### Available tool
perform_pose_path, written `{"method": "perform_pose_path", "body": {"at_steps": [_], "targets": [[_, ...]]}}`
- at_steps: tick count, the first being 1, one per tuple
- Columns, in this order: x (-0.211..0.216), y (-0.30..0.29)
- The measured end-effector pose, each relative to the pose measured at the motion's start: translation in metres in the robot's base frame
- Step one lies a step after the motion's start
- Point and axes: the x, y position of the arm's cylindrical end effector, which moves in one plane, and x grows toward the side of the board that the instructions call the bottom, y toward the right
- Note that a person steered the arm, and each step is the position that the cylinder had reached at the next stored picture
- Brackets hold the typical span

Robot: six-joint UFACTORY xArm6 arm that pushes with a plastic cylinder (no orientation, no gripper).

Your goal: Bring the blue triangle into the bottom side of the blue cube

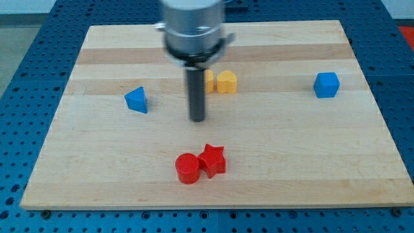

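The blue triangle [136, 100] lies on the wooden board [278, 155] at the view's left. The blue cube [326, 85] sits far off at the view's right, a little higher in the view. My tip [197, 119] rests on the board between them, to the right of the triangle and slightly lower, with a clear gap. It touches no block.
Two yellow blocks [226, 82] sit just above and right of the rod, one partly hidden behind it. A red cylinder [187, 168] and a red star [212, 160] touch each other below my tip. Blue pegboard table surrounds the board.
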Motion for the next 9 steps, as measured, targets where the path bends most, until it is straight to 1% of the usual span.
{"method": "perform_pose_path", "body": {"at_steps": [1,2,3,4,6,9], "targets": [[0.017,-0.083],[0.005,-0.145],[-0.036,-0.165],[-0.047,-0.153],[-0.031,-0.056],[-0.027,0.085]]}}
